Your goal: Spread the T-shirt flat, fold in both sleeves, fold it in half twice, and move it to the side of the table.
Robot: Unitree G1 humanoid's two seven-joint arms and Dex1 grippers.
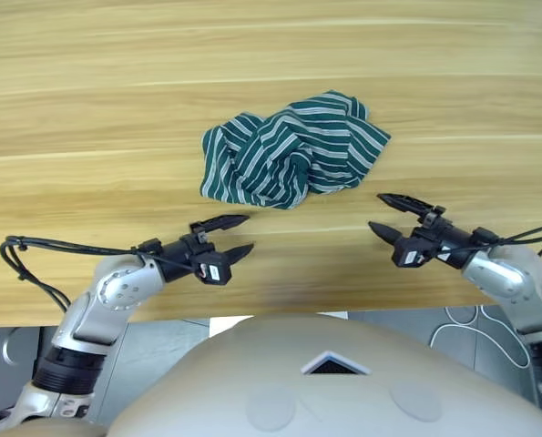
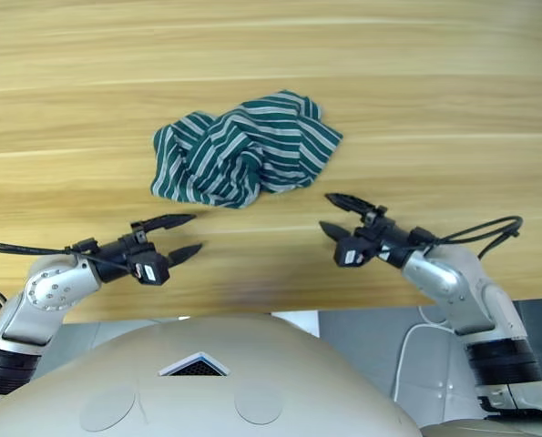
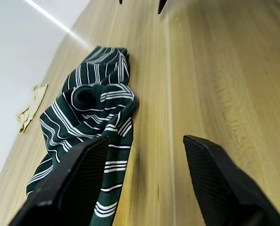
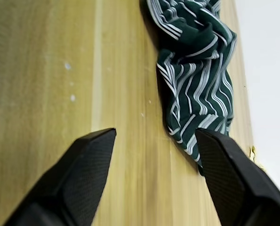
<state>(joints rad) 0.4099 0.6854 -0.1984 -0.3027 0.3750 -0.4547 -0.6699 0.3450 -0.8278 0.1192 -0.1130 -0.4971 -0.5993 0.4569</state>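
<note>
T-shirt (image 1: 293, 150) lay crumpled on the desk (image 1: 88, 91), one o'clock of the left hand (image 1: 248, 232), eleven of the right hand (image 1: 376, 211), both wide and empty; opposite edges would best be gripped.

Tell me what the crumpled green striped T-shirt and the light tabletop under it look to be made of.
Dark green white-striped T-shirt: soft matte fabric, likely cotton knit; it bunches in limp folds.
Light wooden table: wood or wood-look laminate, smooth, faint sheen; straight grain lines and plank seams show.
</note>
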